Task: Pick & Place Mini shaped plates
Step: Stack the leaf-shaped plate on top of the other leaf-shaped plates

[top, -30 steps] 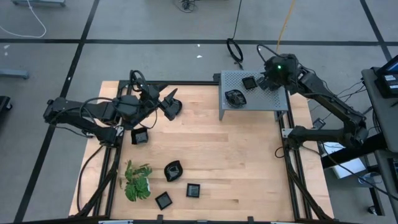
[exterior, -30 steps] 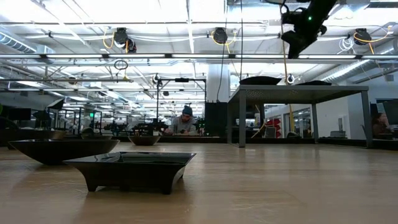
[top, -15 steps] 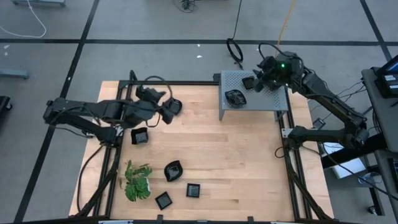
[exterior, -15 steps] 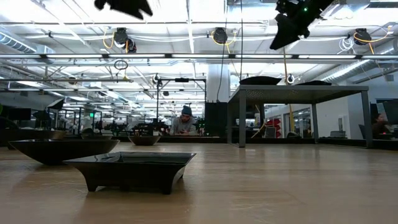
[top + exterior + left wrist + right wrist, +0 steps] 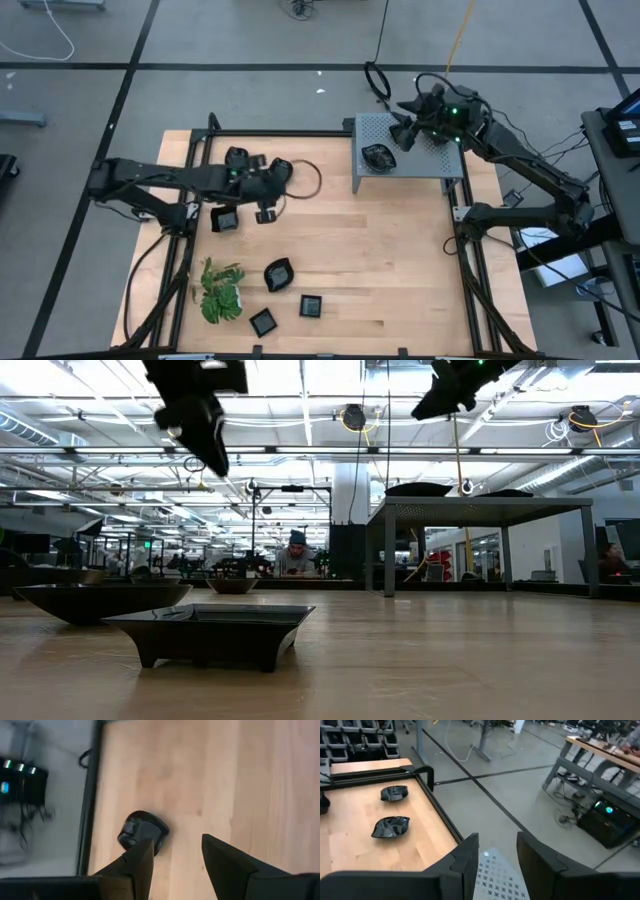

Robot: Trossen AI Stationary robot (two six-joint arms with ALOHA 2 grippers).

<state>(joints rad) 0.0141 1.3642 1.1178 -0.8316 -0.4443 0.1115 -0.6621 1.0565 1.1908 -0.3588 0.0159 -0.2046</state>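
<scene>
Five plates lie on the table [image 5: 380, 260] in the high view: one round at the back edge [image 5: 282, 171], a square one [image 5: 225, 219] by the left arm, three near the front [image 5: 278, 274] beside the plant [image 5: 220, 291]. Two more sit on the shelf [image 5: 445, 160], plates [image 5: 378, 155]. Left gripper [image 5: 266, 213] hangs over the table just beside the round plate; right gripper [image 5: 398, 118] hangs above the shelf's back corner.
Low view: square plate [image 5: 208, 632] nearest, bowl-shaped one [image 5: 95, 600] behind it. A person [image 5: 296, 558] sits far back.
Left wrist: fingers [image 5: 227, 862] spread, nothing between them, round plate [image 5: 142, 832] beyond.
Right wrist: fingers [image 5: 542, 862] parted, empty; two plates [image 5: 391, 826] on the table far off.
</scene>
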